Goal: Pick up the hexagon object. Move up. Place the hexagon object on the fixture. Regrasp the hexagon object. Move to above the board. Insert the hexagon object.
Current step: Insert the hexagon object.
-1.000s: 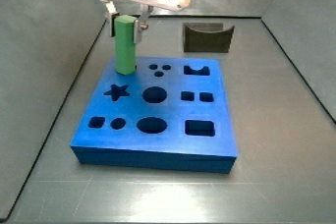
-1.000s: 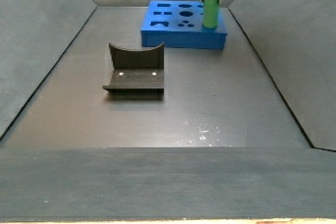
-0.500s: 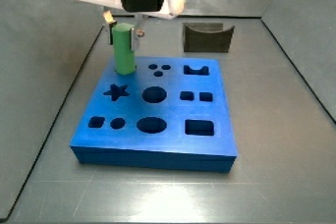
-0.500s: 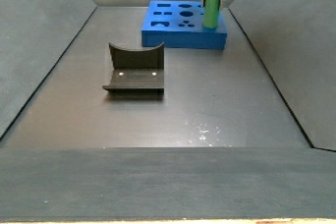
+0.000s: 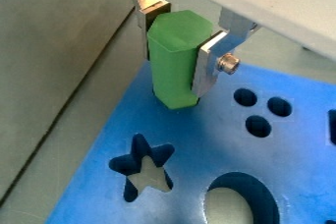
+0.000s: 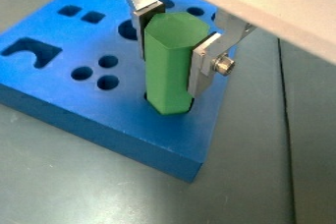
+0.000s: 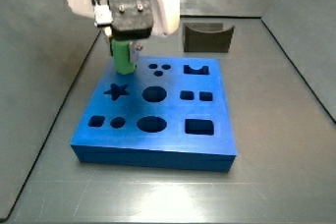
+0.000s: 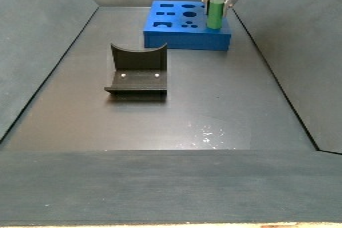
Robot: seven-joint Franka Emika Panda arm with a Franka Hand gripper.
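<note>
In both wrist views the hand (image 5: 184, 39) grips the upright hexagon object (image 5: 176, 59), its lower end entering the board (image 5: 262, 164) near a corner; insertion underway, next calls for pressing straight down.

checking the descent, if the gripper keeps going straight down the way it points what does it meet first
Probably the board: the gripper holds the hexagon object upright with its lower end already at the board's corner cut-out, so its fingers would reach the blue top next.
</note>
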